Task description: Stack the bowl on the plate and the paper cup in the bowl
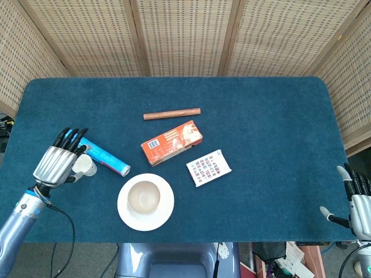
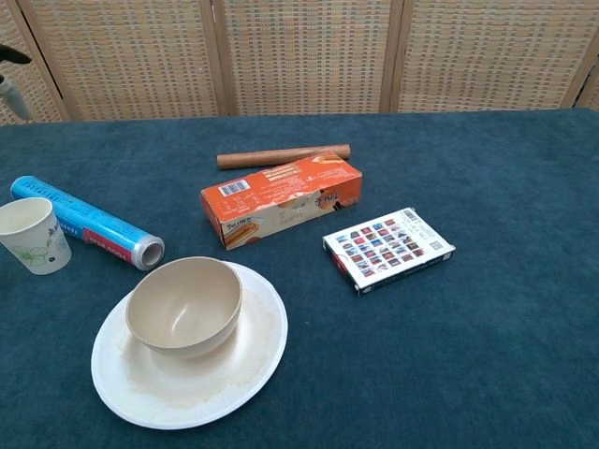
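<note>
Left hand (image 1: 55,164): raised over the near-left part of the bench (image 1: 272,116), fingers spread wide, holding nothing; in the chest view only a fingertip shows at the top-left corner.
Paper cup (image 2: 36,235): upright, directly under and just right of the left hand in the head view, partly hidden by it there; its rim is open and unobstructed in the chest view.
Blue foil roll (image 2: 86,223): lying just behind the cup, running from the hand toward the plate.
Plate (image 2: 248,360): right of the hand, near the bench's front edge, carrying the bowl (image 2: 184,305) at its centre.
Orange box (image 2: 281,199), brown stick (image 2: 283,156), card pack (image 2: 388,248): farther right.
Open cloth lies between the cup and the plate.
Right hand (image 1: 358,200): off the bench's far right edge, fingers apart, empty.
</note>
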You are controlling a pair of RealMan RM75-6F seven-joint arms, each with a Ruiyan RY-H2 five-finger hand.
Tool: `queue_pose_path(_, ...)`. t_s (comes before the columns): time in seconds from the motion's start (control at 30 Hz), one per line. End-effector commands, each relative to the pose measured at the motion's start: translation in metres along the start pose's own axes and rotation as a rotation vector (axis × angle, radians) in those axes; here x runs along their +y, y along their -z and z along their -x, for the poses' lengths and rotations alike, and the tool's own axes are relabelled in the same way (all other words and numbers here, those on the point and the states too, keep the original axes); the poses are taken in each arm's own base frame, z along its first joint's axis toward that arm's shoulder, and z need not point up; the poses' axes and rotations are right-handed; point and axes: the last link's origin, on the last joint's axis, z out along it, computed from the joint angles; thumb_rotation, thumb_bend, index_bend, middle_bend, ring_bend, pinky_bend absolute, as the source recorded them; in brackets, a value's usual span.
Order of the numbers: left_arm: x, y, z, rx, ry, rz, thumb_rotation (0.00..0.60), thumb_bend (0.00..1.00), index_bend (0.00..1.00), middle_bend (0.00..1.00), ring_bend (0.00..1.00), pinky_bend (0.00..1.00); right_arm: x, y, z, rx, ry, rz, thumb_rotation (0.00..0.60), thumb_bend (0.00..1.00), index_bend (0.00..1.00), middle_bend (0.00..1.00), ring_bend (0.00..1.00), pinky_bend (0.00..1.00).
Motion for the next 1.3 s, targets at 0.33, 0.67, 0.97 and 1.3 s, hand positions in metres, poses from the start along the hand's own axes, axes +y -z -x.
queue_pose_path(0.33,-0.030,0.016,0.043,-0.085,0.011,-0.082,0.600,0.23,0.39,0.00,0.00,0.00,-0.002,0.001,0.001,-0.006,0.004,-0.003,0.600,0.14,0.00,0.00,0.00,0.00)
queue_pose_path(0.67,-0.020,0.011,0.066,-0.133,-0.021,-0.066,0.600,0.24,0.42,0.00,0.00,0.00,-0.001,0.001,0.000,0.000,-0.003,-0.003,0.600,0.15,0.00,0.00,0.00,0.00)
queue_pose_path(0.97,-0.014,0.000,0.077,-0.170,-0.029,-0.061,0.600,0.24,0.42,0.00,0.00,0.00,-0.001,0.000,-0.001,0.002,-0.005,-0.001,0.600,0.14,0.00,0.00,0.00,0.00)
queue_pose_path(1.3,-0.012,-0.008,0.087,-0.181,-0.048,-0.072,0.600,0.30,0.47,0.00,0.00,0.00,0.000,0.001,-0.001,0.004,-0.008,0.000,0.600,0.14,0.00,0.00,0.00,0.00)
